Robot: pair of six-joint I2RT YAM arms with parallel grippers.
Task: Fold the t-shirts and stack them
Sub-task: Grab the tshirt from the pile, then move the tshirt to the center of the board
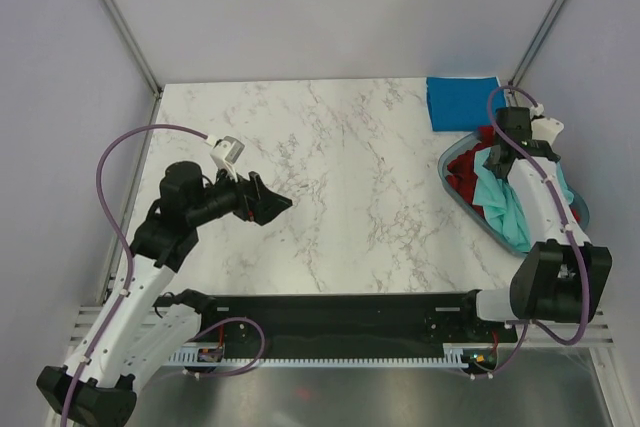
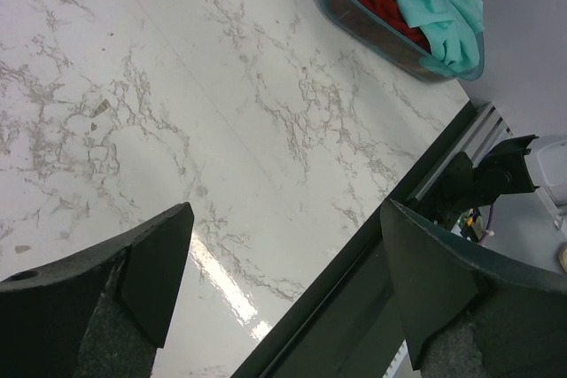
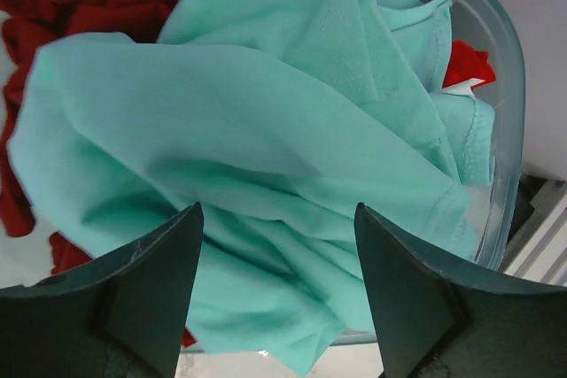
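At the right edge, basket (image 1: 446,173) (teal t-shirt (image 1: 500,205) atop), right gripper (image 1: 497,161) above.

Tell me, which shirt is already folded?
The blue shirt, lying flat as a neat rectangle in the far right corner. The teal shirt and red shirts lie crumpled in the basket.

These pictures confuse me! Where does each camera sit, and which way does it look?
Top: high behind the arms, looking down on the table; both arms show.
Left wrist: on the left hand, facing across the table toward the basket; both fingers show.
Right wrist: on the right hand, facing down at the teal t-shirt; both fingers show.
All share the teal t-shirt in the basket.
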